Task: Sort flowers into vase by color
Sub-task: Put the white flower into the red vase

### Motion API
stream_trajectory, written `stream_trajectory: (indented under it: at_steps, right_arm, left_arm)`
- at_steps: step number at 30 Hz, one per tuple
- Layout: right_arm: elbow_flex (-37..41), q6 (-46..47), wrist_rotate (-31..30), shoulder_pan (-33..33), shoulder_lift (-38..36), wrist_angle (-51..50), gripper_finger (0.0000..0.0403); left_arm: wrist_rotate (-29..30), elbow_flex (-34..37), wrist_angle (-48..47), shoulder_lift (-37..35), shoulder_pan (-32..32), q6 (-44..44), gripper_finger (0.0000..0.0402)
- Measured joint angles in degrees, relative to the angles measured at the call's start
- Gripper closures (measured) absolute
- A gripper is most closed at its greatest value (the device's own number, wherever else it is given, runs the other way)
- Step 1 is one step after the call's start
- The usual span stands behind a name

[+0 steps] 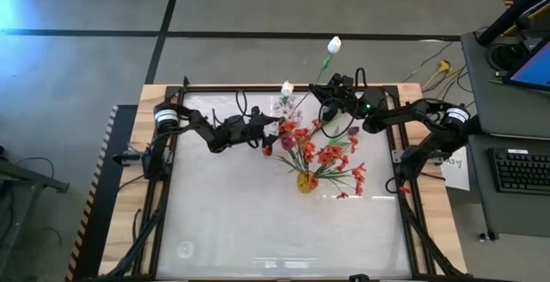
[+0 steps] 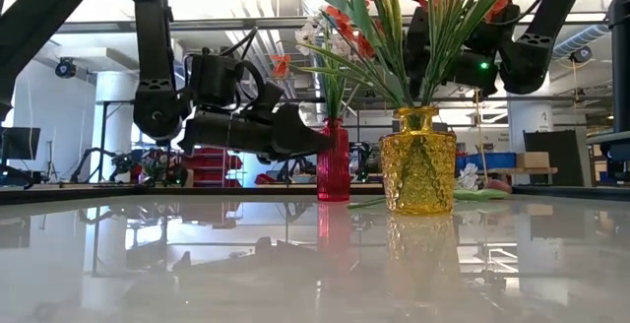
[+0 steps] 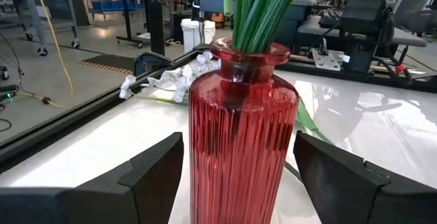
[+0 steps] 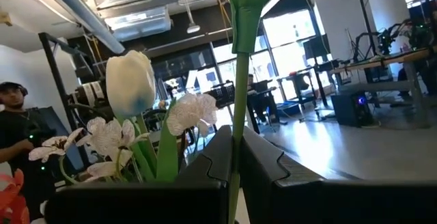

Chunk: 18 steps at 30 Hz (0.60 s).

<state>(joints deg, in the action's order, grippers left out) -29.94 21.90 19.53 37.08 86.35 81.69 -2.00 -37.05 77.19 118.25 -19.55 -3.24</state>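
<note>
A red ribbed glass vase (image 3: 242,135) (image 2: 334,161) stands on the table with green stems, a white tulip (image 4: 130,80) and white blossom sprays (image 4: 191,111) in it. My left gripper (image 3: 239,173) is open, level with the vase, one finger on each side of its body. A yellow glass vase (image 2: 418,161) (image 1: 307,181) holds red-orange blossoms (image 1: 322,153). My right gripper (image 4: 235,159) (image 1: 331,93), above the vases, is shut on a white tulip (image 1: 334,45). My left gripper reaches level from the table's left, its fingers (image 3: 153,166) beside the red vase's body (image 3: 205,149); I cannot tell whether they touch the glass. My right gripper pinches the white tulip's green stem (image 4: 237,125) between both fingers. The tulip is lifted clear, and its stem rises past the fingers.
A white blossom spray (image 3: 171,80) (image 2: 471,177) lies on the table behind the vases, near the black frame rail (image 3: 82,125). The near half of the white tabletop (image 1: 258,230) holds nothing. A person (image 4: 13,115) stands in the room beyond.
</note>
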Motion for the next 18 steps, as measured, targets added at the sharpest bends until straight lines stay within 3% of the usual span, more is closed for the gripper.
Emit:
stream_trajectory:
  at_steps: [18]
  right_arm:
    - [-1.9, -2.6, 0.0, -1.0, 0.0, -3.7, 0.0390]
  left_arm:
    - [0.0, -3.9, -0.1, 3.9, 0.0, 1.8, 0.0138]
